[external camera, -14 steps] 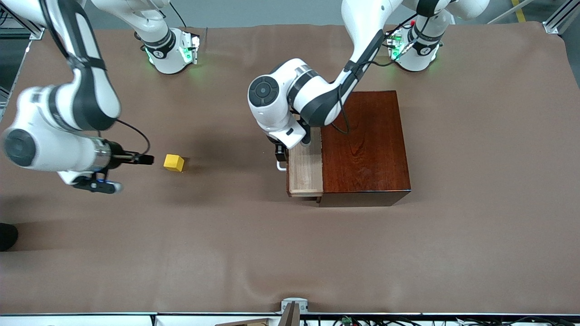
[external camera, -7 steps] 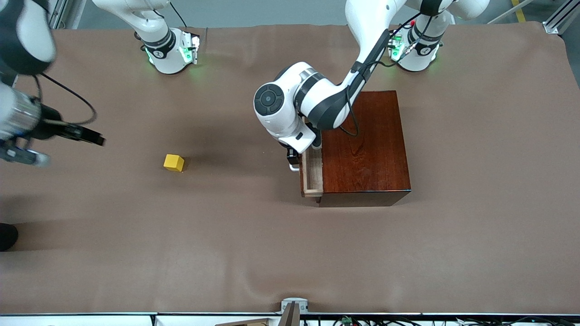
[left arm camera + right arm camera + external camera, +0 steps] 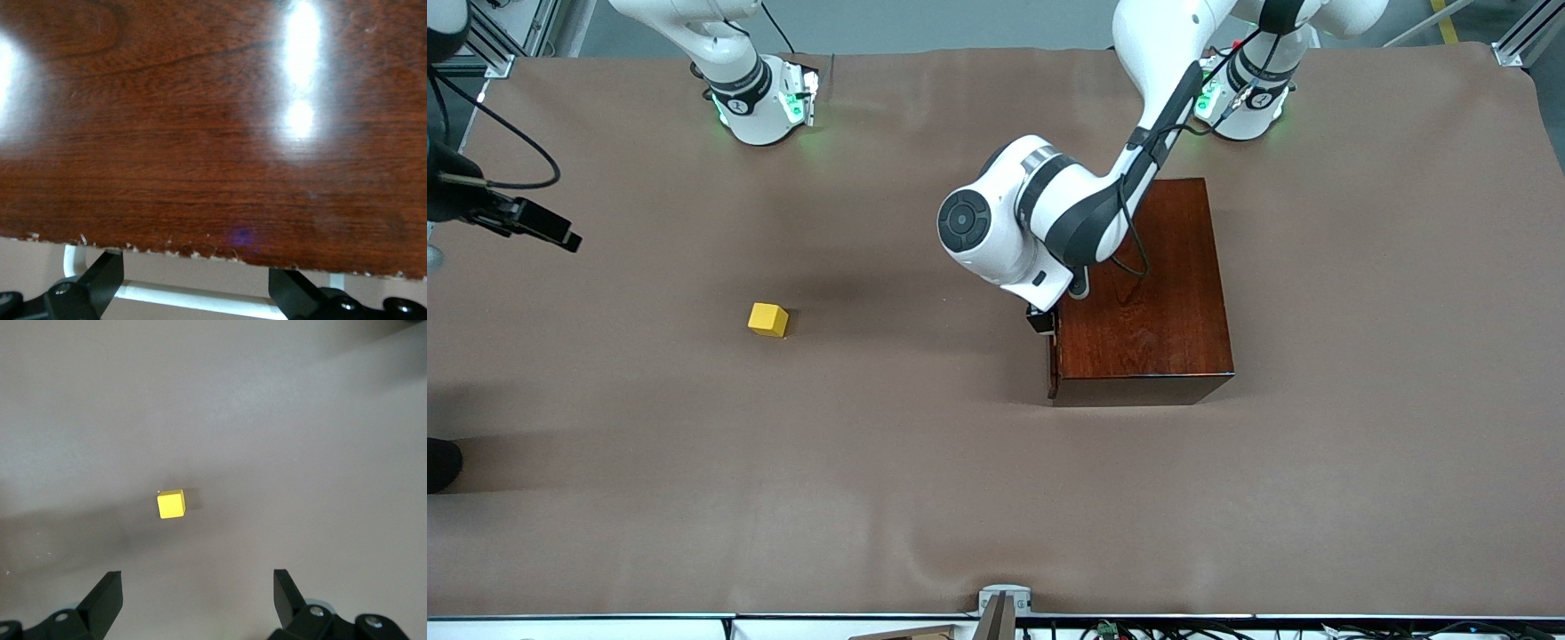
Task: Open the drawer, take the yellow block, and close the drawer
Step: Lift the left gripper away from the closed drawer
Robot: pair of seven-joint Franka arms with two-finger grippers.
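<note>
Yellow block sits mid-left on the table — out, well apart from the drawer, pushed in. Left gripper spread around its handle; right gripper spread, upper left — seemingly done.

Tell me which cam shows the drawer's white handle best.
Left wrist view: the white handle runs between the left gripper's open fingers, just off the drawer front. Front view hides it under the left arm's wrist. Right wrist view shows only the yellow block.
</note>
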